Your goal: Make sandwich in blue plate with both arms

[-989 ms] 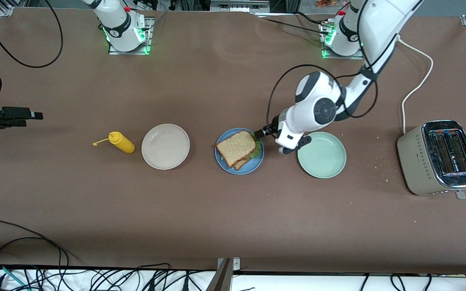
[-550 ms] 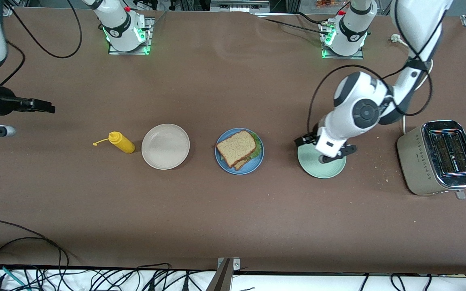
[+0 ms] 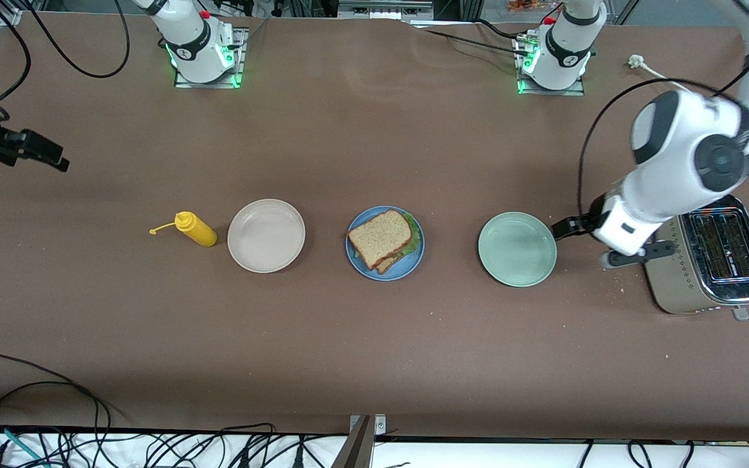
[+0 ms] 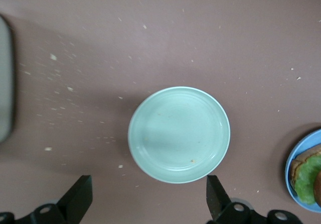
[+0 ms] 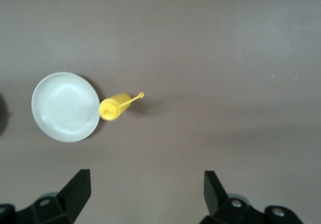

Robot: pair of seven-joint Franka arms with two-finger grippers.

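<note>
Beside the blue plate [image 3: 384,244] sit mint plate [image 3: 517,249] and cream plate [image 3: 266,235]

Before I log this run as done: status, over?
Left gripper open, right gripper open, both empty. Sandwich assembled on blue plate. Nothing obstructing.

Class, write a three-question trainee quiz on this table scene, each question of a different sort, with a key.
1. True or false: the sandwich lies on the blue plate.
2. Which stands beside the cream plate? A toaster B yellow bottle C mint plate
3. Fill in: the left gripper is open between the mint plate and the ____.

Key: 1 true; 2 B; 3 toaster. The right gripper, open, waits at its arm's end of the table.
</note>
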